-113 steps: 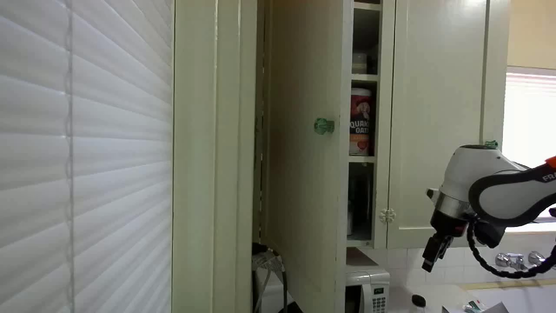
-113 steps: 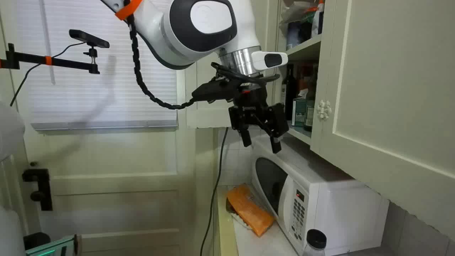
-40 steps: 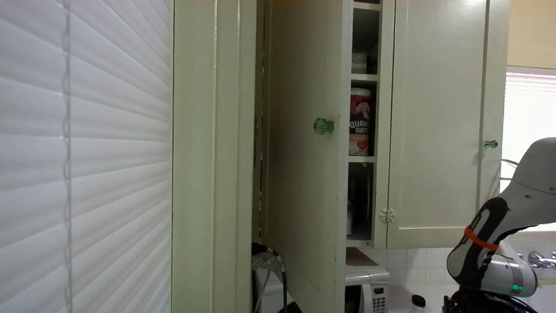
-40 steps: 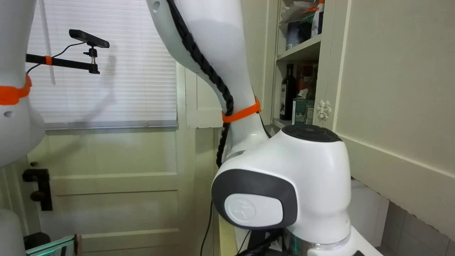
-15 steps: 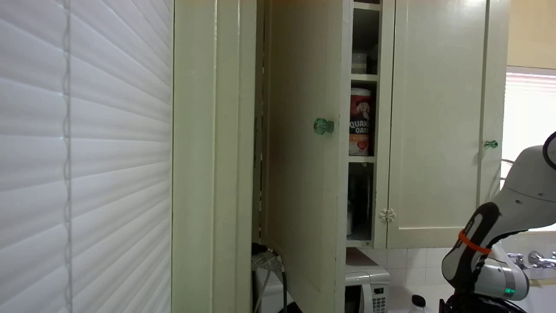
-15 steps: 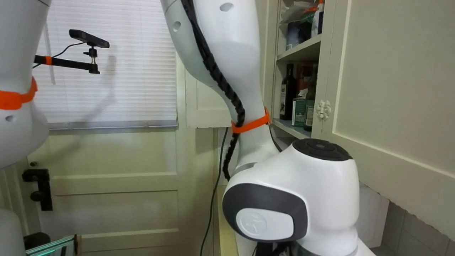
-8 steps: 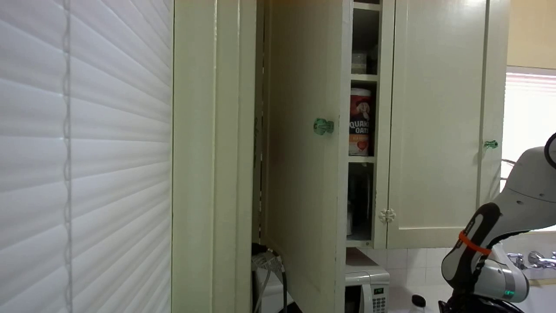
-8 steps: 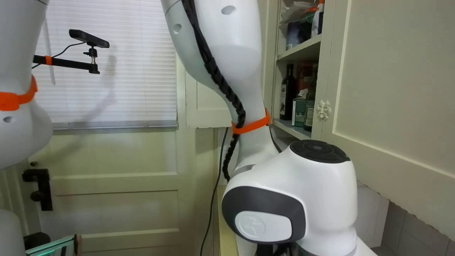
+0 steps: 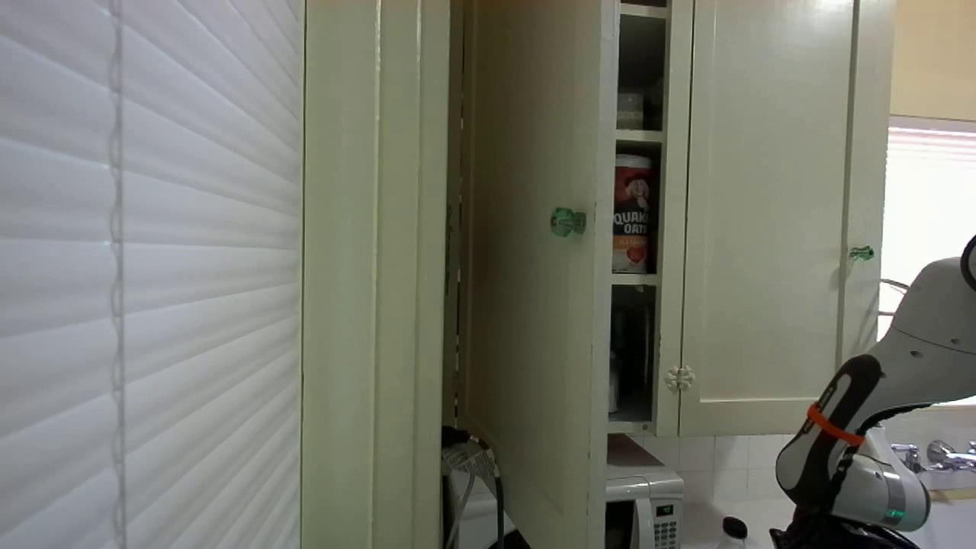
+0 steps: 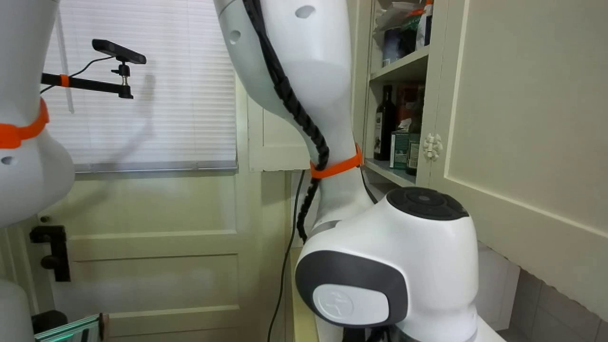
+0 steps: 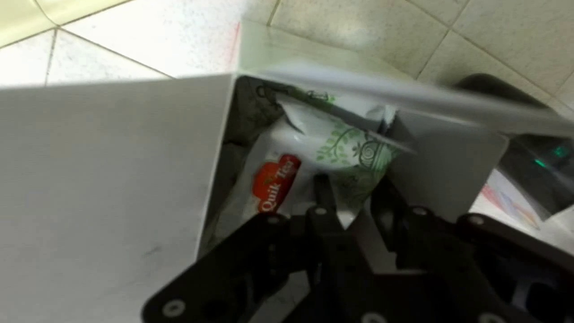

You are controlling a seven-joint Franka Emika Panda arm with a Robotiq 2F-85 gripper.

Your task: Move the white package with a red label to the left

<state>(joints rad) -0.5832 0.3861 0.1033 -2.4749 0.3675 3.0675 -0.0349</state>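
Observation:
The white package [image 11: 309, 146] with a red label [image 11: 277, 181] lies in an open carton [image 11: 430, 175] in the wrist view. It has green leaf prints and sits at a slant. My gripper [image 11: 354, 179] reaches down into the carton, its fingers [image 11: 324, 193] partly closed around the package's lower right corner. One finger overlaps the package's face and the other lies along its right edge. Whether they press on it I cannot tell. Both exterior views show the arm [image 9: 839, 427] lowered, with package and fingertips hidden.
Wide carton flaps [image 11: 103, 179] spread at the left and top in the wrist view. A dark see-through object [image 11: 542, 175] stands right of the carton. In an exterior view are a microwave [image 9: 663, 496], a black-capped bottle [image 9: 733, 528] and an open cabinet door [image 9: 534, 305].
Since the oldest frames the arm has swung down from above the counter, where the gripper stood open. Over the last second it has barely shifted.

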